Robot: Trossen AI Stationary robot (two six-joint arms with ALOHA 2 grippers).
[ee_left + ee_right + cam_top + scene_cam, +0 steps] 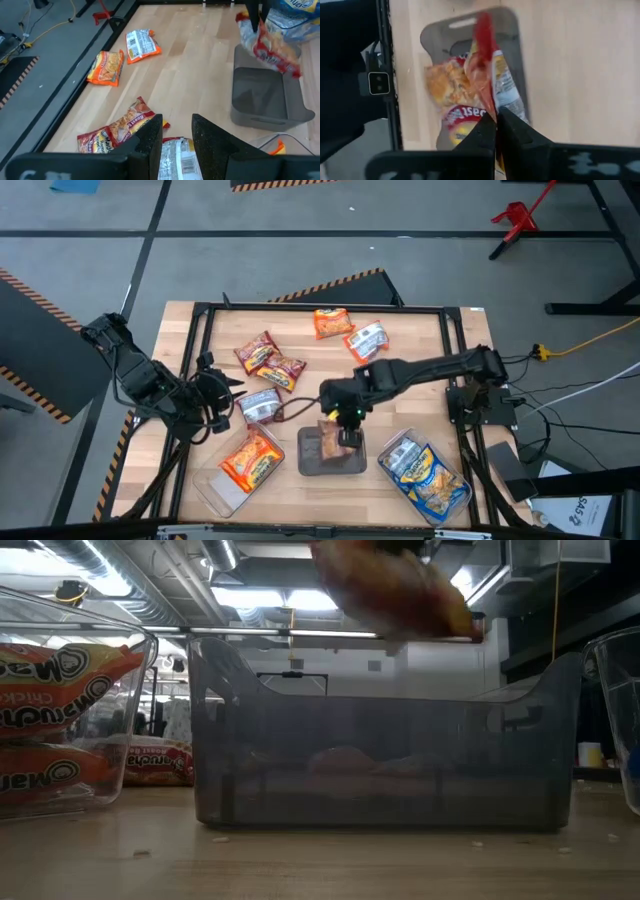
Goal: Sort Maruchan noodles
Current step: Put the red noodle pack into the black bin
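Hanging above the grey tray [318, 463] at the bench's [420, 350] front edge, a dark red packet [482, 75] is pinched edge-on in the closed jaws of the right gripper [496, 122] — the tray below is empty. The left gripper [176, 131] is held part-open, empty, over a silver-backed packet [175, 160].

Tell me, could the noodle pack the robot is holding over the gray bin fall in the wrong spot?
Maybe. The right gripper pinches the dark red noodle packet only by one edge, so it hangs loose above the gray bin. If let go while swinging, it might catch the rim or land on the table. The left gripper sits open over a silver-backed packet close to the clear tray of orange packets; it might bump that tray.
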